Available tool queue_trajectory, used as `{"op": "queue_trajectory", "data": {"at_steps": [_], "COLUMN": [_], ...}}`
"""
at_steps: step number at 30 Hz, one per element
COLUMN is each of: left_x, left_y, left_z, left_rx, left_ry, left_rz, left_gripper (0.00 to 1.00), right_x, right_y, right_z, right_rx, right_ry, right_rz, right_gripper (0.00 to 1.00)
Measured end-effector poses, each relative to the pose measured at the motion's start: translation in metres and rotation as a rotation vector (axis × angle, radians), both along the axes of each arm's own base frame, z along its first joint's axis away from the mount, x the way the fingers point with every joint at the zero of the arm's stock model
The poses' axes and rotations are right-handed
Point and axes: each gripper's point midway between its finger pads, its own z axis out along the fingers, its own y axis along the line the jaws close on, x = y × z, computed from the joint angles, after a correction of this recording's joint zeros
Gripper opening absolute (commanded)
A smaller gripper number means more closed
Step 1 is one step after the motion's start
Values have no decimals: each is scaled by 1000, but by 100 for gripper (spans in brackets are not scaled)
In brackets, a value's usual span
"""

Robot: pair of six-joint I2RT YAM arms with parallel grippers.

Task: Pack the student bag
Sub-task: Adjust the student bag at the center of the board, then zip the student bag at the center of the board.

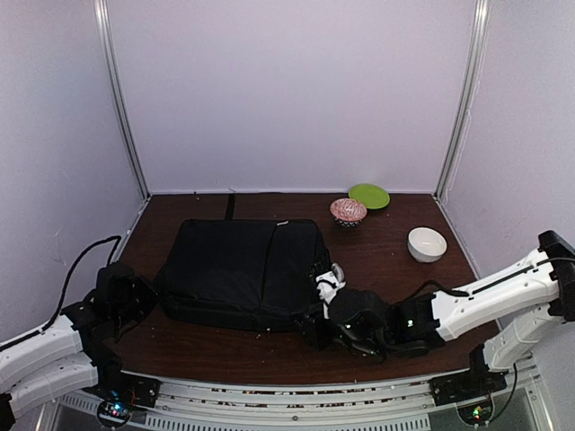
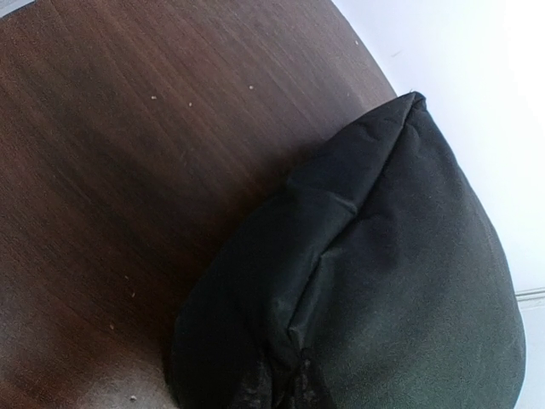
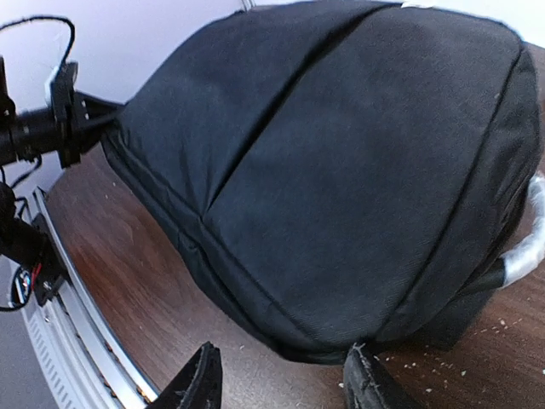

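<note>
The student bag (image 1: pixel 243 269) is a large black fabric bag lying flat in the middle of the brown table (image 1: pixel 395 269). Its silvery-grey handle (image 1: pixel 331 280) is at the right end. My left gripper (image 1: pixel 154 294) is at the bag's left end. In the left wrist view its fingertips (image 2: pixel 285 388) look pinched on a fold of the bag (image 2: pixel 400 273). My right gripper (image 1: pixel 313 329) is at the bag's front right corner. In the right wrist view it (image 3: pixel 285 388) is open and empty, with the bag's corner (image 3: pixel 341 187) just ahead between the fingers. The handle (image 3: pixel 528 247) shows at the right.
A green plate (image 1: pixel 369 195), a pink patterned bowl (image 1: pixel 348 211) and a white bowl (image 1: pixel 427 243) stand at the back right. A dark strap (image 1: pixel 229 206) lies behind the bag. The metal rail (image 1: pixel 296 395) runs along the table's near edge.
</note>
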Motion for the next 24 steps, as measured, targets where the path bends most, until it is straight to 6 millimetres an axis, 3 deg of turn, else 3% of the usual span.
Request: {"op": "queue_trajectory", "data": {"at_steps": [5, 9, 14, 19, 24], "left_x": [-1, -1, -2, -1, 1], "left_y": [-1, 0, 0, -1, -1], "left_z": [2, 4, 4, 3, 2], "left_rx": [11, 22, 31, 45, 64], "left_ry": [8, 13, 16, 27, 51], "left_rz": [-6, -12, -17, -20, -22], "left_gripper": [5, 5, 5, 5, 4], "right_x": [-9, -9, -16, -19, -18], "right_y": [25, 42, 53, 58, 76], "right_z": [-42, -59, -59, -56, -55], "right_rx": [-61, -50, -16, -5, -20], "right_ry": [20, 45, 50, 49, 63], "right_rz": [13, -1, 10, 21, 18], "right_gripper": [48, 51, 55, 47, 42]}}
